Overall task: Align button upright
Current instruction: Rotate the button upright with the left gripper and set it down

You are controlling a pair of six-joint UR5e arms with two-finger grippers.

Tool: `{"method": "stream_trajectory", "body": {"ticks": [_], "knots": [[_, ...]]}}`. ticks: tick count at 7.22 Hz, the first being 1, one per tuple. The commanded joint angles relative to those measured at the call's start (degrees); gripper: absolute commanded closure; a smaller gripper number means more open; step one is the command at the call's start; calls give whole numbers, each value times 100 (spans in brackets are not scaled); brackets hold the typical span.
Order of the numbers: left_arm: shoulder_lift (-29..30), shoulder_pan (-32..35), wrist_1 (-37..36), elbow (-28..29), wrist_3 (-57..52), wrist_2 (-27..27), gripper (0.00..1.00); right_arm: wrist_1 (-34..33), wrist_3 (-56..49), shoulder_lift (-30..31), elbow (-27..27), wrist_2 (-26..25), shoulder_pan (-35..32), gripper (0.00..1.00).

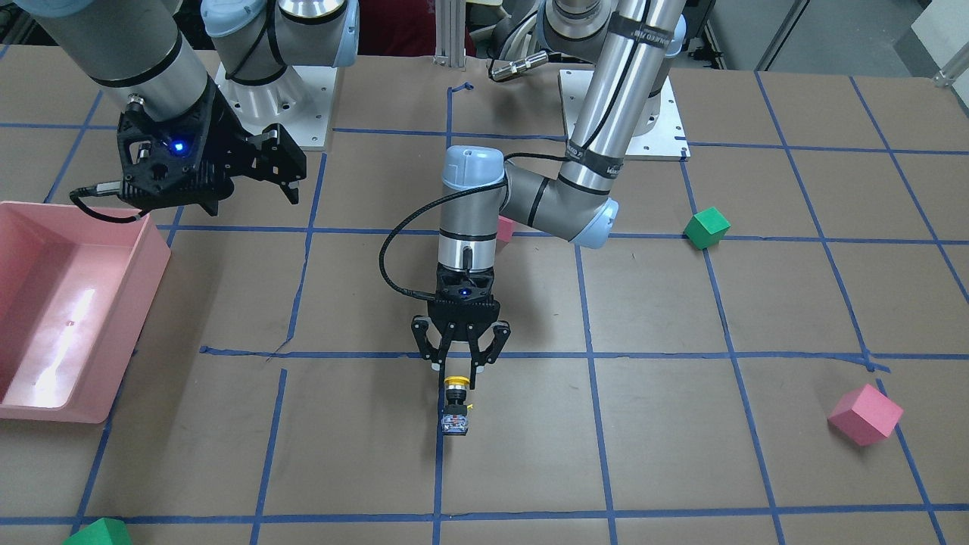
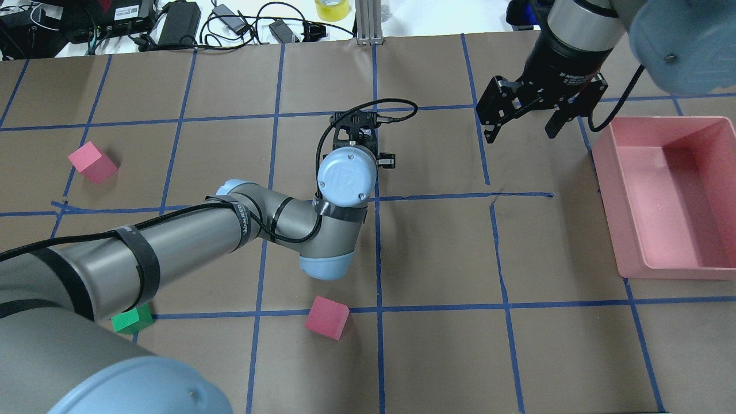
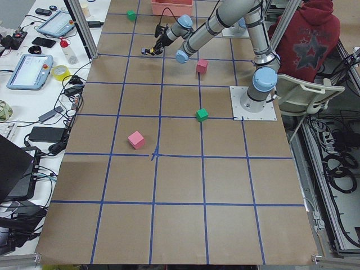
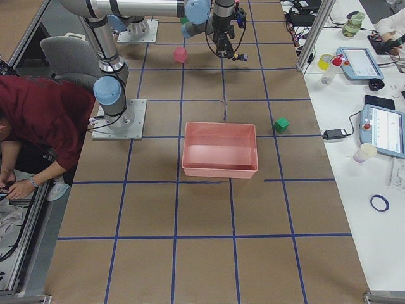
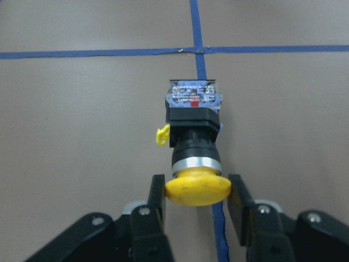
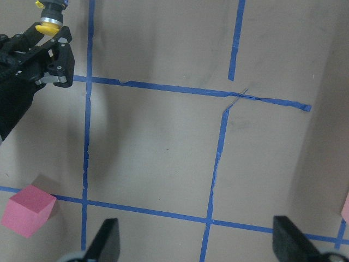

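Left gripper (image 5: 197, 181) is closed narrow on the button (image 5: 193, 117), its pads (image 5: 158, 196) touching the yellow cap on either side. I see the button held in the air above a blue tape line (image 5: 199, 33), with the cap toward the gripper and the black neck and blocky base pointing away from it.

Sweeping the overhead view from the left, a pink cube (image 2: 92, 163) sits well off to that gripper's left. A green cube (image 2: 133, 319), partly hidden by the left arm (image 2: 172, 241), lies back toward the robot. A second pink cube (image 2: 326, 317) lies behind the gripper on the robot's side, well apart from it.

Off to its right, the right gripper (image 2: 521, 135) hangs above the table (image 2: 437, 247) with its fingers spread wide. Beyond it, furthest right, stands the pink bin (image 2: 678, 273).
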State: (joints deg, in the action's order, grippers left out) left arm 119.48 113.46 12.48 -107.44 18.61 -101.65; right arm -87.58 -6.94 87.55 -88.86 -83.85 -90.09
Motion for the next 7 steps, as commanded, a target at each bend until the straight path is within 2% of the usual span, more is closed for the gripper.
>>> {"method": "stream_trajectory", "body": {"ticks": [1, 2, 3, 5, 6, 7], "knots": [[-372, -26, 3156, 1025, 753, 416, 99, -5, 0, -1, 0, 0, 0, 0], [-364, -35, 4869, 1832, 1219, 792, 99, -5, 0, -1, 0, 0, 0, 0], [-251, -87, 5791, 2267, 1641, 1318, 99, 4, 0, -1, 0, 0, 0, 0], [13, -271, 6491, 2323, 1874, 2365, 100, -5, 0, -1, 0, 9, 0, 0], [284, -594, 6982, 2446, 1961, 3083, 100, -5, 0, -1, 0, 9, 0, 0], [452, -702, 7448, 2839, 1953, 3090, 100, -5, 0, -1, 0, 9, 0, 0]]}}
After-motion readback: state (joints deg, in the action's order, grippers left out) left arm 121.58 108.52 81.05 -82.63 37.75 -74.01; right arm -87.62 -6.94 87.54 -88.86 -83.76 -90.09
